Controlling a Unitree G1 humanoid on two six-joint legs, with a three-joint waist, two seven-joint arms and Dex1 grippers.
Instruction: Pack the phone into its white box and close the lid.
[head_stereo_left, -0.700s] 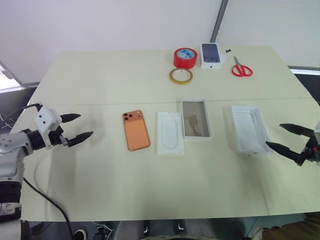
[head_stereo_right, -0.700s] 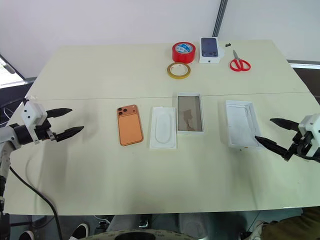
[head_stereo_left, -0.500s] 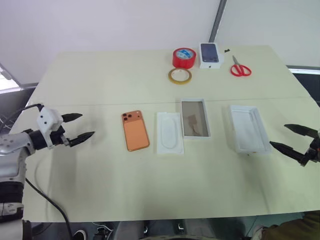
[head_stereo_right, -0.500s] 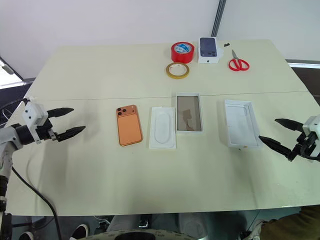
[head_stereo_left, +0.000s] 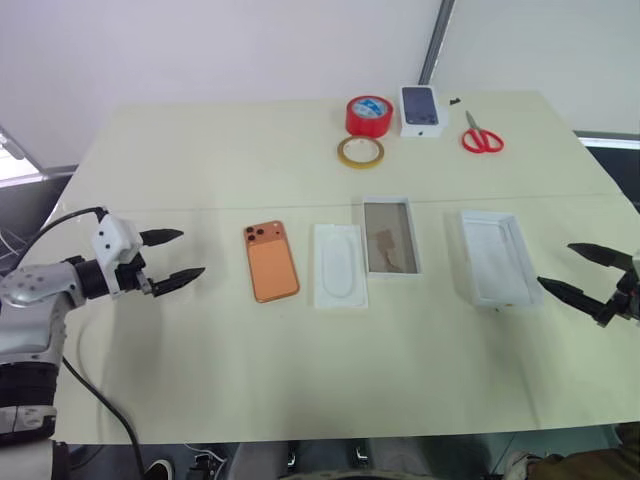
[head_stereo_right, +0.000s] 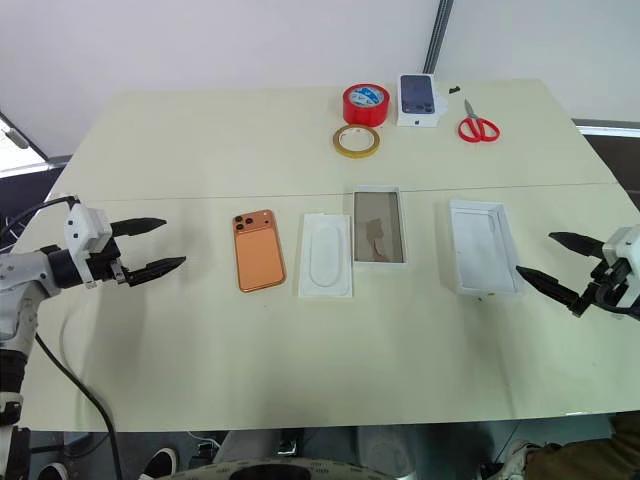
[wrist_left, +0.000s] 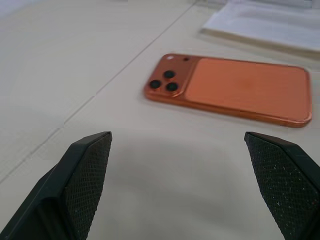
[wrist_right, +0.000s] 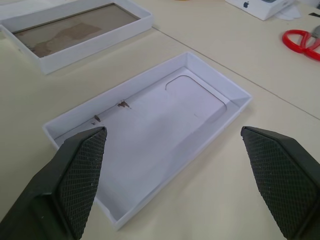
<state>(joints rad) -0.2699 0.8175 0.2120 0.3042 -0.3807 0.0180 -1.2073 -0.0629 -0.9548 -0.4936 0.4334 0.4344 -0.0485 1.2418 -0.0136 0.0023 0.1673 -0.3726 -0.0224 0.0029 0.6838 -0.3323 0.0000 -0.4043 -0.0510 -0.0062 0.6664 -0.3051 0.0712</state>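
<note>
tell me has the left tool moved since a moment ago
Yes. The left tool has come closer to the phone, which lies where it was on the table.

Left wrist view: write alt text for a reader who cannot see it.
An orange phone lies flat on the cream table, back up, camera cluster toward the left end. The left gripper faces it with jaws wide open, touching nothing.

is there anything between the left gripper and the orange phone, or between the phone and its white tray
Nothing lies between the open left gripper and the phone, just bare table. Between the phone and the white box, the flat white insert lies flat on the table.
</note>
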